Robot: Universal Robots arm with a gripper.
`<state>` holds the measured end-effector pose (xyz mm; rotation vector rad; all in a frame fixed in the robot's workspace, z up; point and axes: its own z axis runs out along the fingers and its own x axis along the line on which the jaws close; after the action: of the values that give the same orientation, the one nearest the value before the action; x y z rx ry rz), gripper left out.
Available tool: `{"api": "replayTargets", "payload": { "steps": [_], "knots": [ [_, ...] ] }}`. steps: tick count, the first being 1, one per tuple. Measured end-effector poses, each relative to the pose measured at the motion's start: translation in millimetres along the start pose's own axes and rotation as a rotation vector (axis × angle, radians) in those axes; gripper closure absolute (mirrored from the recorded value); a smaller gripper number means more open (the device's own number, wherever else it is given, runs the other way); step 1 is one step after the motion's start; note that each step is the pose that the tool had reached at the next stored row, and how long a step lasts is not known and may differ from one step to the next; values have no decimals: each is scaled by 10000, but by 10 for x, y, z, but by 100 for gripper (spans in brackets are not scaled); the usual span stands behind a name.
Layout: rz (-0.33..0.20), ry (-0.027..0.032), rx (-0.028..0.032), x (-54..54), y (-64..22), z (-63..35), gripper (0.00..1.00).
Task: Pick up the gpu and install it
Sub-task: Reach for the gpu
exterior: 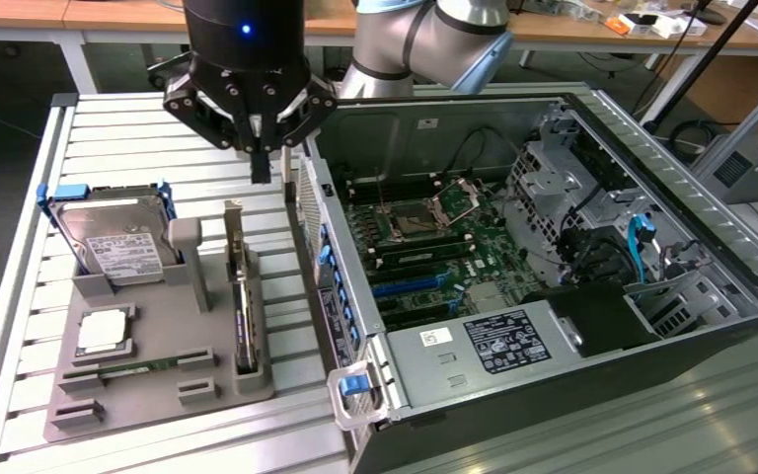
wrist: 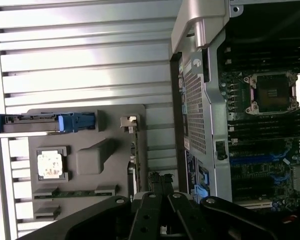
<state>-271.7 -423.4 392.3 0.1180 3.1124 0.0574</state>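
**GPU standing edge-on in its tray slot**

GPU [exterior: 240, 296] is sitting upright in the grey tray [exterior: 155, 395] on the worktop [exterior: 129, 128], beside the open computer case [exterior: 695, 326]. The gripper [exterior: 264, 166] is hovering near its bracket end, fingers pressed together and holding nothing. The card is looking stiff, light and fragile, so its top edge seems the safest hold. The hard drive [exterior: 115, 242] label is proving unreadable.

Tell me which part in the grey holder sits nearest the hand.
The gpu, standing edge-on beside the computer case; the hard drive, processor and memory stick sit farther off.
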Motion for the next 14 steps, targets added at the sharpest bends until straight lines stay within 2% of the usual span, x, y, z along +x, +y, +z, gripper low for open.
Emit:
{"api": "replayTargets", "payload": {
  "steps": [8,14],
  "knots": [
    [-3,-6,82,5,-23,2,89],
    [-4,-8,109,12,-50,4,89]
  ]
}}
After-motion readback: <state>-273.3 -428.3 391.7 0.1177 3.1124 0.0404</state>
